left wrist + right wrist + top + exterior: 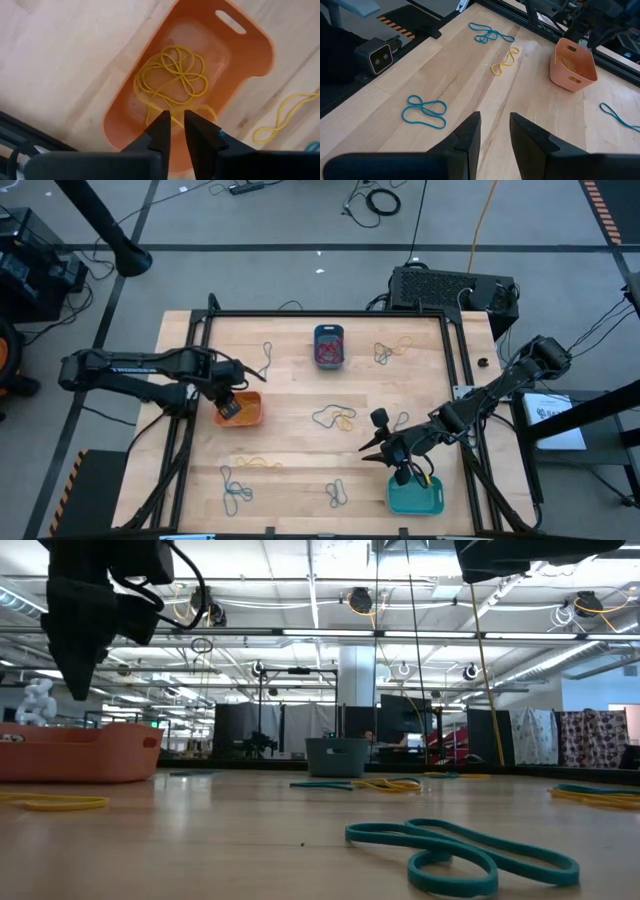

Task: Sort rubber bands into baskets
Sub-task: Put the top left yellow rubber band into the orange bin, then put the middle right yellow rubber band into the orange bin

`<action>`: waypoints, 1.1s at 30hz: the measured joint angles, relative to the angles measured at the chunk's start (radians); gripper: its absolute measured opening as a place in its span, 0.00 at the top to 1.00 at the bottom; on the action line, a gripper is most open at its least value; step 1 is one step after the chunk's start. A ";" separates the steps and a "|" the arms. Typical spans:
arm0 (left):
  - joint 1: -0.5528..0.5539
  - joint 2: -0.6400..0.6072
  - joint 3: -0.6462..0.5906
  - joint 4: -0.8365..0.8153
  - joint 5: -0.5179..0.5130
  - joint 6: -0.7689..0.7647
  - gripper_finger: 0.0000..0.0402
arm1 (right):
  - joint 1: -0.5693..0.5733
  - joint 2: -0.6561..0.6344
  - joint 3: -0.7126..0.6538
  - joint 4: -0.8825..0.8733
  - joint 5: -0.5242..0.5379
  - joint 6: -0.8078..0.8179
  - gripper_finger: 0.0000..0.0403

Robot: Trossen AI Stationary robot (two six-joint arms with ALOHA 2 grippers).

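Note:
My left gripper (228, 402) hangs over the orange basket (243, 411), fingers pointing down with a narrow gap and nothing between them (177, 122). Several yellow rubber bands (175, 75) lie tangled on the basket's floor. My right gripper (372, 450) is open and empty (495, 125), above the table just left of the turquoise basket (415, 497). The dark teal-blue basket (329, 346) at the far middle holds red bands. Loose teal and yellow bands (335, 418) lie flat on the table top.
Loose bands lie at the far left (268, 358), far right (388, 352), near left (236, 490), near middle (337, 495) and left of centre (258, 463). From the right wrist, teal bands (424, 111) and a yellow one (504, 62) lie ahead. A black frame (455, 360) edges the table.

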 joint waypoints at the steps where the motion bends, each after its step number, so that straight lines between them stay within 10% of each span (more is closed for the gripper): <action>1: 0.000 0.005 0.000 -0.001 -0.010 0.000 0.83 | 0.000 0.000 0.000 0.000 0.000 0.000 0.76; 18: 0.000 0.032 0.000 0.300 0.086 0.053 0.74 | 0.000 0.000 0.000 -0.006 0.017 -0.007 0.76; 26: -0.077 0.032 -0.001 0.629 -0.062 0.174 0.74 | -0.034 -0.034 0.000 -0.155 0.393 0.144 0.76; 33: -0.203 0.033 -0.084 1.074 -0.098 0.317 0.74 | -0.161 -0.108 0.036 -0.553 0.053 0.708 0.76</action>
